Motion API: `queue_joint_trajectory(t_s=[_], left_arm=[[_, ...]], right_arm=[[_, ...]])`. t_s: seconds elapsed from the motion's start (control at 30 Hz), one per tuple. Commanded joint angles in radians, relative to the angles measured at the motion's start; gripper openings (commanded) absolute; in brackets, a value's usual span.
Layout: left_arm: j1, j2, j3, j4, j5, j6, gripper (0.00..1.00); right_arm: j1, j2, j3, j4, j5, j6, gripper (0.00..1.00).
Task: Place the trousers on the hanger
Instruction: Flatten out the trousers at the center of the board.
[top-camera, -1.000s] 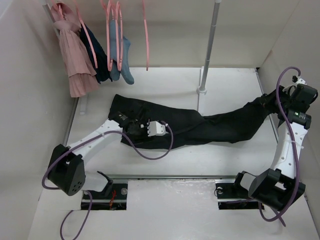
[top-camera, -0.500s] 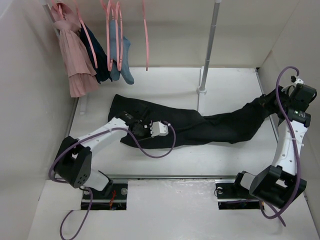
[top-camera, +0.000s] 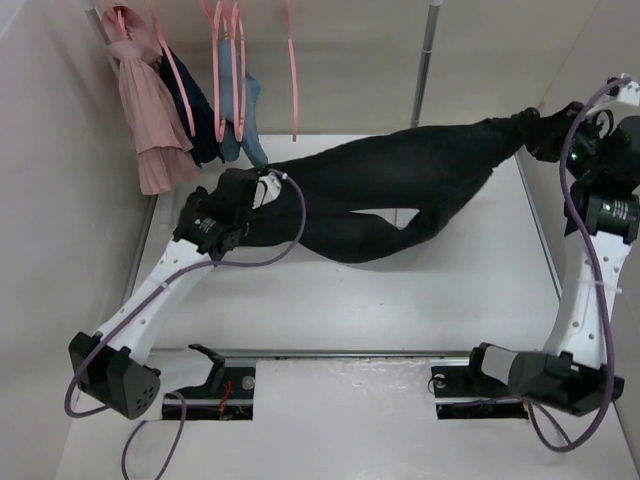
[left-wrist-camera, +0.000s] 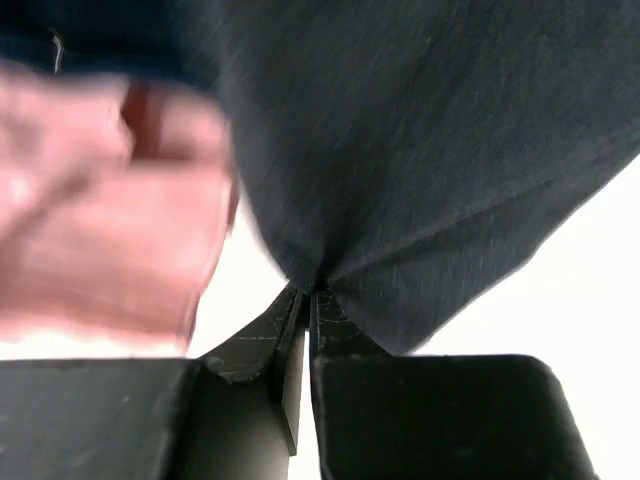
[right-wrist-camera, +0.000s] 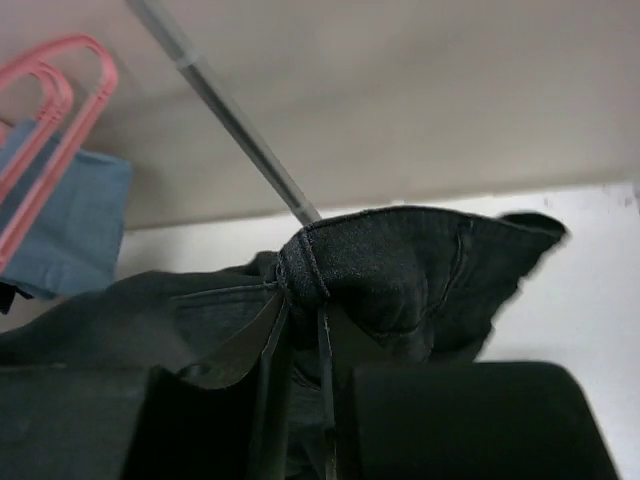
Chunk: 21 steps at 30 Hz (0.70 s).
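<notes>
The black trousers (top-camera: 400, 178) hang stretched above the table between my two grippers, the middle sagging in a fold. My left gripper (top-camera: 260, 190) is shut on one end of the cloth, close to the hung garments; in the left wrist view its jaws (left-wrist-camera: 305, 292) pinch black fabric (left-wrist-camera: 430, 160). My right gripper (top-camera: 545, 125) is shut on the other end at the far right; the right wrist view shows a bunched waistband (right-wrist-camera: 400, 270) clamped at the jaws (right-wrist-camera: 300, 295). An empty pink hanger (top-camera: 293, 75) hangs from the rail at the back.
On the rail at back left hang a pink garment (top-camera: 145, 110), a navy garment (top-camera: 195, 115) and a light-blue garment (top-camera: 250, 125) on pink hangers (top-camera: 218, 70). A grey rail post (top-camera: 424, 60) rises behind the trousers. Side walls stand close on both sides.
My left gripper closed on the trousers. Both arms then rose and swung toward the back, lifting the trousers off the table into a taut span.
</notes>
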Motion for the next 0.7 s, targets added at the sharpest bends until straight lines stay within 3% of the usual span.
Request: queue_joint_trajectory(t_s=[0.0, 0.1, 0.17, 0.2, 0.23, 0.27, 0.37, 0.4, 0.57, 0.67], left_arm=[[0.005, -0.059, -0.138, -0.131, -0.307, 0.005, 0.00], [-0.006, -0.093, -0.262, -0.189, -0.305, -0.012, 0.00], [-0.041, -0.093, -0.334, -0.344, -0.141, -0.122, 0.01], [-0.078, -0.084, -0.343, -0.400, -0.054, -0.158, 0.07], [-0.087, -0.073, -0.343, -0.456, 0.146, -0.181, 0.14], [-0.087, -0.064, -0.334, -0.529, 0.236, -0.192, 0.27], [-0.087, -0.053, -0.322, -0.561, 0.393, -0.201, 0.48], [-0.087, -0.065, -0.322, -0.561, 0.393, -0.201, 0.55], [-0.055, -0.111, -0.437, -0.430, 0.206, -0.157, 0.64], [-0.046, -0.134, -0.545, -0.363, 0.174, -0.135, 0.69]], right_arm=[[-0.026, -0.105, -0.045, 0.171, 0.013, 0.040, 0.00], [-0.035, -0.188, -0.253, 0.171, 0.066, 0.049, 0.00], [-0.084, -0.232, -0.417, 0.162, 0.129, 0.089, 0.00], [-0.105, -0.233, -0.466, 0.151, 0.142, 0.143, 0.00], [-0.131, -0.233, -0.512, 0.141, 0.152, 0.169, 0.00], [-0.194, -0.233, -0.595, 0.141, 0.152, 0.195, 0.00], [-0.292, -0.222, -0.683, 0.148, 0.126, 0.257, 0.00], [-0.293, -0.208, -0.697, 0.157, 0.126, 0.266, 0.00], [-0.293, -0.190, -0.657, 0.167, 0.113, 0.234, 0.00], [-0.293, -0.190, -0.630, 0.167, 0.113, 0.209, 0.00]])
